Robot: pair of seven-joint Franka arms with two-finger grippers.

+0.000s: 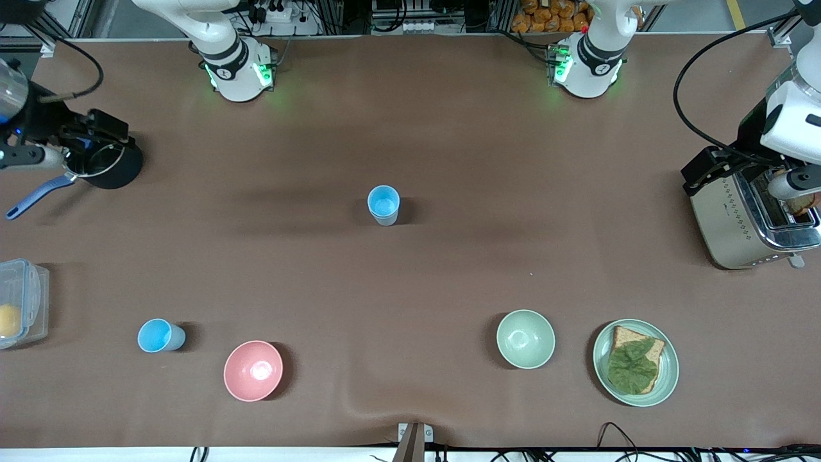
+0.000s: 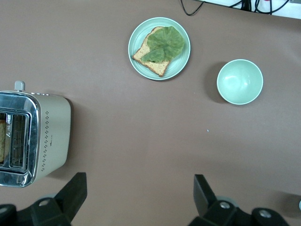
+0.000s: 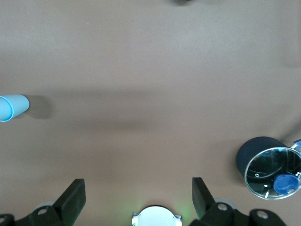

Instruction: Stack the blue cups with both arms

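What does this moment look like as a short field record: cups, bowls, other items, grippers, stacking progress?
cups: two blue, apart; centre cup upright at mid-table; second cup nearer the camera, toward the right arm's end, beside the pink bowl
bowls: pink bowl; green bowl beside the plate of bread and lettuce
other: toaster, black pot, plastic box
left gripper: open, empty, over bare table by the toaster
right gripper: open, empty, over bare table by the pot
stacking: not yet begun
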